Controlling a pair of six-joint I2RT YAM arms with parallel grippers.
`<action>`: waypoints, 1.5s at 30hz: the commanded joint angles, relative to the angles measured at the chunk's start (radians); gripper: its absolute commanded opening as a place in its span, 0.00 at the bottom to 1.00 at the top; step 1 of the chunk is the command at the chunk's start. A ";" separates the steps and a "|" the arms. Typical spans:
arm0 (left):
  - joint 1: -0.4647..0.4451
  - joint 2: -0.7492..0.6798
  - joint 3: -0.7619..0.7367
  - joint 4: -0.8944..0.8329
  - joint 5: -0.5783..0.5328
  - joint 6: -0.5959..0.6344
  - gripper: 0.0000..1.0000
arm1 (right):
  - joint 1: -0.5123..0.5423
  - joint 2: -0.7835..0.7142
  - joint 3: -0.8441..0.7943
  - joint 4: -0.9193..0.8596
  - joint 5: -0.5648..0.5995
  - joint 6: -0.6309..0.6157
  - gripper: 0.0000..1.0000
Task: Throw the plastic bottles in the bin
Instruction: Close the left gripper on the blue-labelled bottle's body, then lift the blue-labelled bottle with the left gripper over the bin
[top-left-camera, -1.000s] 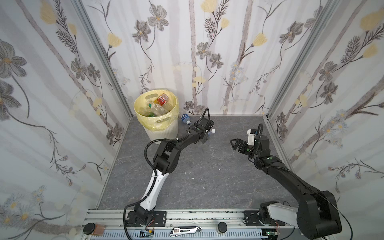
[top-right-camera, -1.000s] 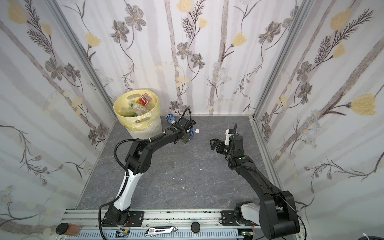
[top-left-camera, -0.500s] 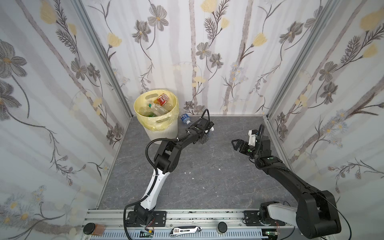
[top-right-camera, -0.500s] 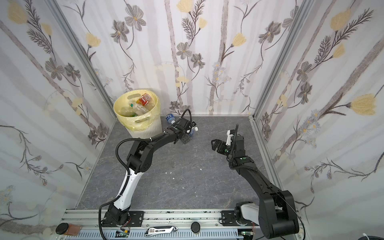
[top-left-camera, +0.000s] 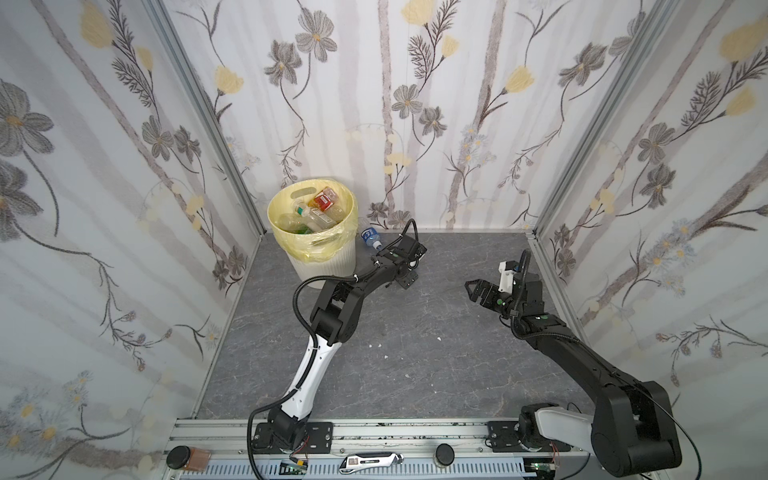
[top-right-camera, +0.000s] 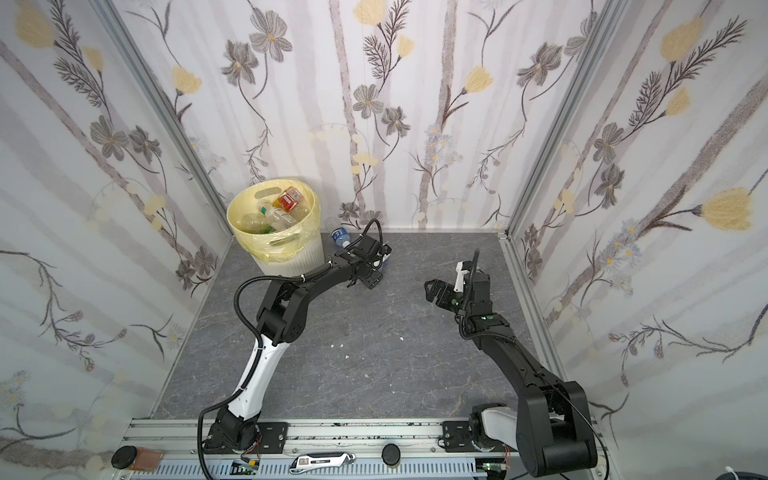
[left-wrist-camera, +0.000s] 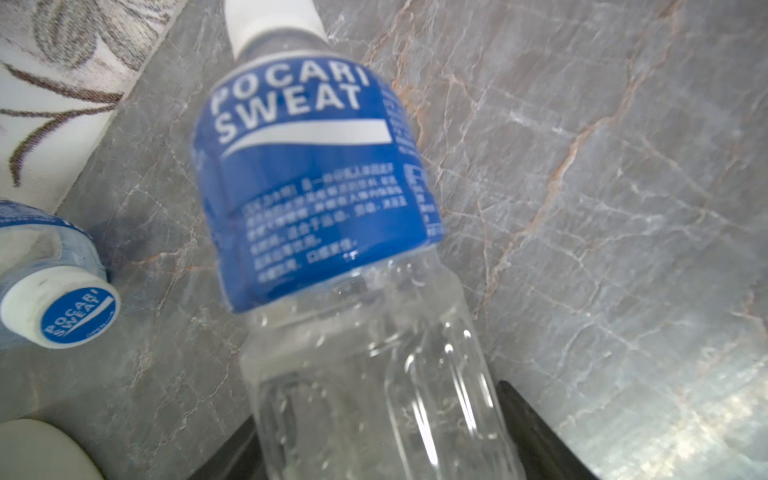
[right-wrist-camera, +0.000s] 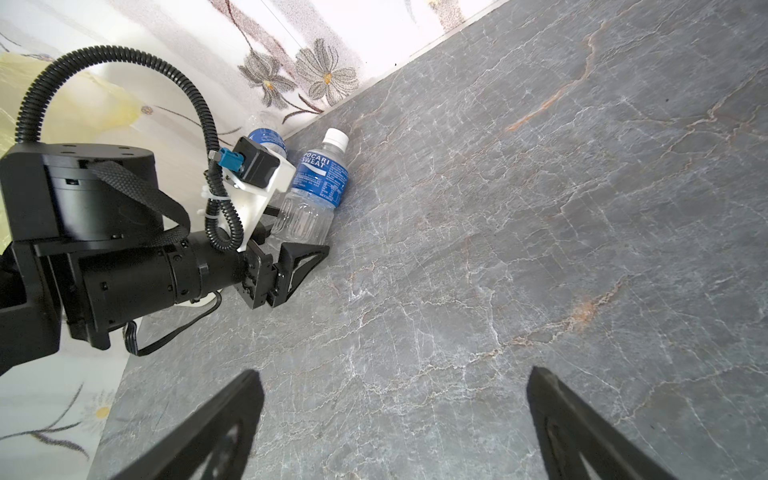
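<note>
- Your left gripper (left-wrist-camera: 374, 407) sits at 12 o'clock on the floor (top-left-camera: 415, 374), close to the back wall (top-left-camera: 415, 124). Its jaws flank the clear lower body of a blue-label bottle (left-wrist-camera: 316, 187).
- The fingers (left-wrist-camera: 536, 432) lie at or just off the bottle's sides. You cannot tell whether they pinch it, or whether it rests on the floor.
- The bottle's white cap is the end nearest the foot of the back wall. There is little room beyond it.
- A second bottle (top-left-camera: 369, 237) lies at 3 o'clock of the bin (top-left-camera: 328, 268), wedged between the bin and the back wall, just beside the left wrist.
- The bin stands in the 11 o'clock corner, its liner folded over the rim, with several bottles (top-left-camera: 316, 212) piled inside, near the brim.
- Your right gripper (right-wrist-camera: 392, 374) hovers at 3 o'clock near the right wall, jaws spread wide with nothing between them.
- Open floor lies between the two grippers and from centre to 6 o'clock, with only a few white scraps (top-left-camera: 378, 345).
</note>
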 joint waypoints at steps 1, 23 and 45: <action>-0.001 0.015 0.009 -0.033 0.011 -0.032 0.73 | -0.004 -0.007 -0.004 0.044 -0.020 -0.007 1.00; 0.001 -0.098 0.050 -0.078 0.189 -0.364 0.53 | -0.012 -0.014 -0.001 0.072 -0.069 0.007 1.00; 0.048 -0.569 -0.030 -0.145 0.332 -0.986 0.52 | 0.235 -0.110 0.256 0.014 0.005 -0.080 1.00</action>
